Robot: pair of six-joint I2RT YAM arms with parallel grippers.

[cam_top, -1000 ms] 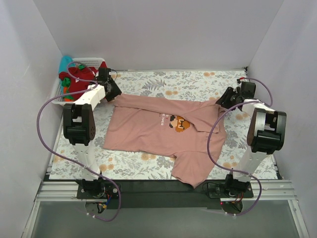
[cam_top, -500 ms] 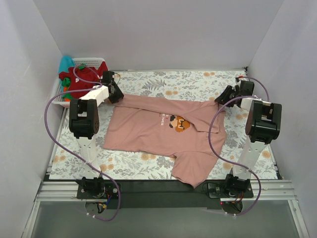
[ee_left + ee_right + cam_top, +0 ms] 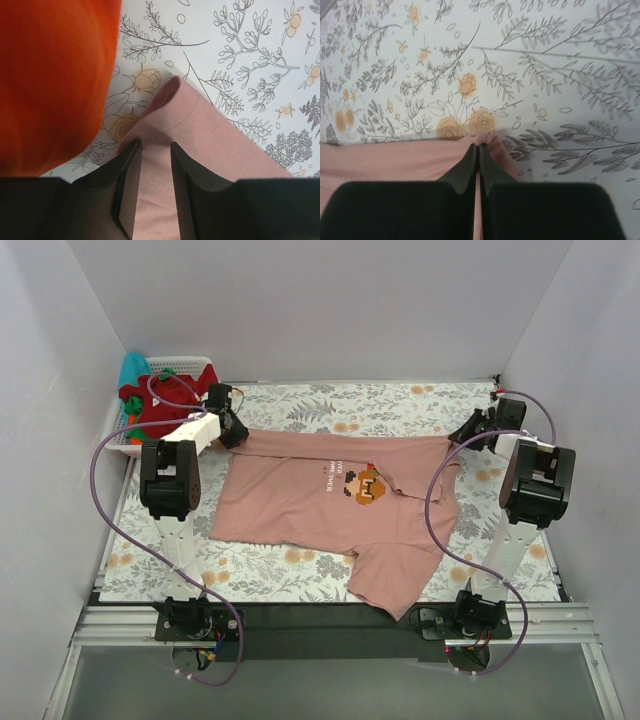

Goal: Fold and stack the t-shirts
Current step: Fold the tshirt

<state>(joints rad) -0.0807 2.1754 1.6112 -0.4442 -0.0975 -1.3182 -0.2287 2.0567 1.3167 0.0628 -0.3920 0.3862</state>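
Thing in hand: the pink t-shirt (image 3: pixel 320 505) lies spread on the floral surface (image 3: pixel 400 405), print up. Its long axis runs 9 o'clock to 3 o'clock in the top view.
Key relation: its far edge runs straight between my two grippers, and the whole body of the shirt lies toward 6 o'clock from both.
Left gripper (image 3: pixel 233 430): at the shirt's 10 o'clock corner. The jaws stand narrowly apart, one on each side of a strip of the pink hem, not yet pinched.
Right gripper (image 3: pixel 470 430): at the 2 o'clock corner. The jaws are pressed together, with a small bunch of pink cloth caught at their tips.
Nearer arm: neither; each sits on its own corner.
My read: the left has to close before I can lift or carry the far edge toward 6 o'clock.
Top view only: the full outline, a sleeve trailing at 5 o'clock, and the white basket (image 3: pixel 185 364) at 10 o'clock holding other tees (image 3: pixel 150 405).
Wrist views only: the gap in the left jaws and the pinch in the right.
Unclear: an orange blur (image 3: pixel 50 75) close to the left lens; I cannot name it.
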